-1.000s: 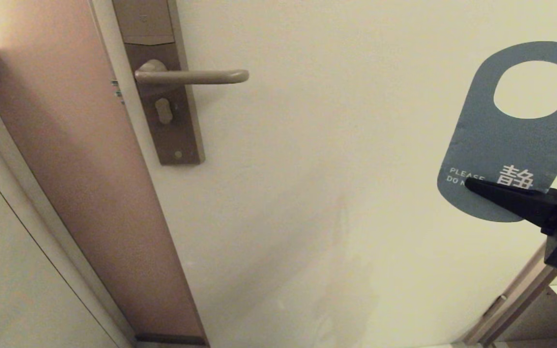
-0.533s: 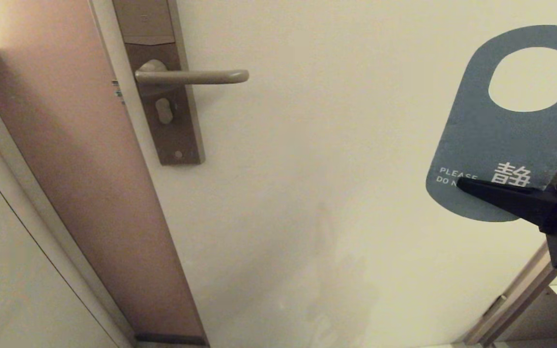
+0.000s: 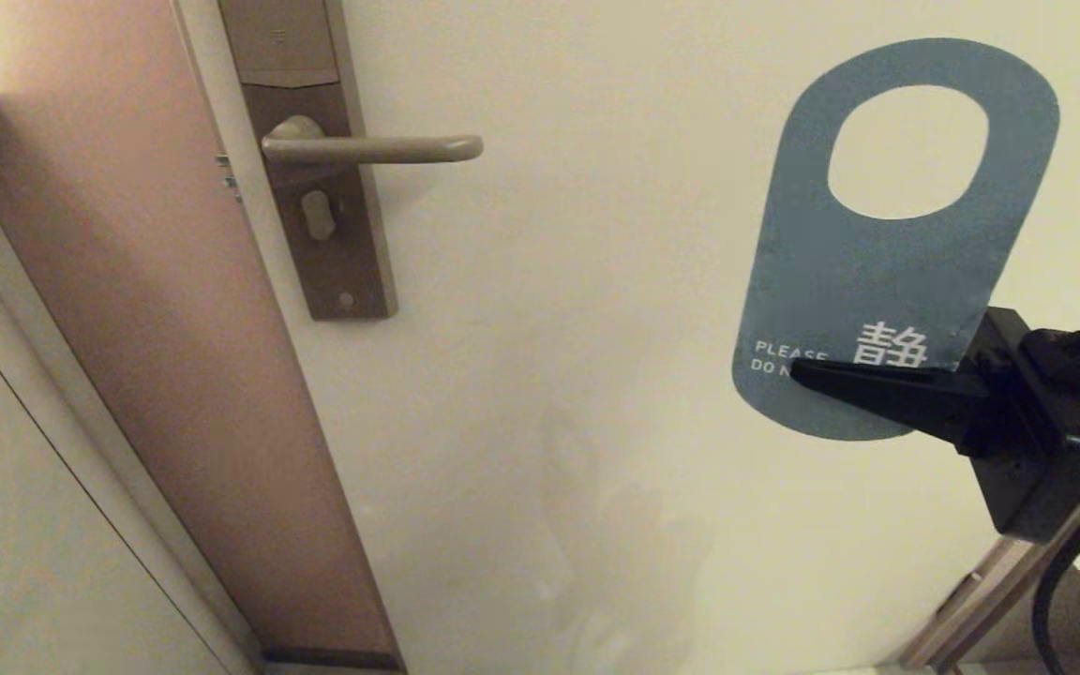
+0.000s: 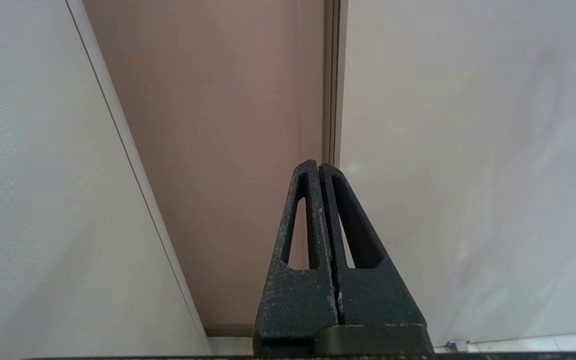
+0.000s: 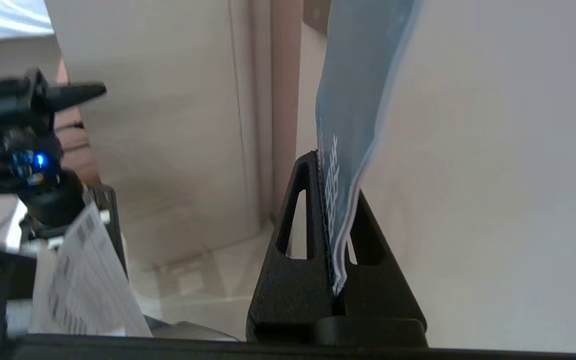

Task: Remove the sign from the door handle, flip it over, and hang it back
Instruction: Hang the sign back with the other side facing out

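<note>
head view: the right gripper point(image 3: 798, 371) pinches the lower end of the sign point(image 3: 887, 272), teal face showing, oval hole up, well apart from the bare door handle point(image 3: 381, 148) on the door point(image 3: 596, 375). left wrist view: the left gripper point(image 4: 319, 167) is closed on nothing. right wrist view: the sign's edge sits clamped between the fingers point(image 5: 298, 225).

Sign point(image 3: 887, 272) lettering partly covered by right hand point(image 3: 798, 373); lock plate point(image 3: 315, 187) top cut off.
</note>
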You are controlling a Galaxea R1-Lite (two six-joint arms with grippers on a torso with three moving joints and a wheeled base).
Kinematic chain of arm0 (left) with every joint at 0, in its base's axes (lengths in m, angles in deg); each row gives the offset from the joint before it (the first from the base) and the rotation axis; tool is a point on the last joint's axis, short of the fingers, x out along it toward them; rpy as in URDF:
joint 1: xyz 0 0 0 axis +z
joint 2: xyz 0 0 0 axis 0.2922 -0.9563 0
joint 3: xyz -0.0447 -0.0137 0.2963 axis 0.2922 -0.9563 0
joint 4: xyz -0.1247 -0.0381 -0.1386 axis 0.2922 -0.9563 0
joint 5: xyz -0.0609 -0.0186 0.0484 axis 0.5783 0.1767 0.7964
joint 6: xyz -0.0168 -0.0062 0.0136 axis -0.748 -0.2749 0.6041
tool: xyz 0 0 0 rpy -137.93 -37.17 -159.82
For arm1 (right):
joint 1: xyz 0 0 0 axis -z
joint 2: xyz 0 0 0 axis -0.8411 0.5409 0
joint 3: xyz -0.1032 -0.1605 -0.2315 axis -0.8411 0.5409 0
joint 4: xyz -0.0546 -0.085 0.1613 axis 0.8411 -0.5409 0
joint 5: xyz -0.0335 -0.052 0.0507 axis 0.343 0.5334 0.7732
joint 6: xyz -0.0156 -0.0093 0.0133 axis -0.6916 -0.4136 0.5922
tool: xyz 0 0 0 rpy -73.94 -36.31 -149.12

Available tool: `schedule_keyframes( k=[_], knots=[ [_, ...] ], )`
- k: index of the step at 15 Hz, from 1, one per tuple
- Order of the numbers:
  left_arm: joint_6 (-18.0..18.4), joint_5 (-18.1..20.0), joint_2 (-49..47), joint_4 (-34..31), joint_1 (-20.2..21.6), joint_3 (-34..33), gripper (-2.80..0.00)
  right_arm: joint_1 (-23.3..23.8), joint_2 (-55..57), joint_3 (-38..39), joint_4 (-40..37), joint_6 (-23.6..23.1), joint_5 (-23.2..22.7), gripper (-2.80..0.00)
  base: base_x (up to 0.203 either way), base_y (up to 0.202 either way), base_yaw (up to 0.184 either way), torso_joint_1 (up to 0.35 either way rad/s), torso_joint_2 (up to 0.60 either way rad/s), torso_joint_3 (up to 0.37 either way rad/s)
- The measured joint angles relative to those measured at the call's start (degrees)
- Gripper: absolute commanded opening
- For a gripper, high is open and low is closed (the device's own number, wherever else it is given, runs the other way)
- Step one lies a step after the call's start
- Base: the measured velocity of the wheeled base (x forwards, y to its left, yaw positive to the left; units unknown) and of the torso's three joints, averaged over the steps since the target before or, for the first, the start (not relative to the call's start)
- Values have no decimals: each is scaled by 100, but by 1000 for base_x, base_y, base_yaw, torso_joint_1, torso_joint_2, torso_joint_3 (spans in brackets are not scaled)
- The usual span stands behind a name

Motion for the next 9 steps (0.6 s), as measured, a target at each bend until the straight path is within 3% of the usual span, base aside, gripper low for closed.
schedule_keyframes(
  k=[5, 9],
  knots=[
    [2, 1, 0, 0, 0, 0, -280, -612, 570, -862, -512, 119, 858, -280, 0, 0, 0, 0, 0, 0],
    [3, 2, 2, 0, 0, 0, -280, -1242, 976, -1330, -581, 114, 2129, -280, 0, 0, 0, 0, 0, 0]
  ],
)
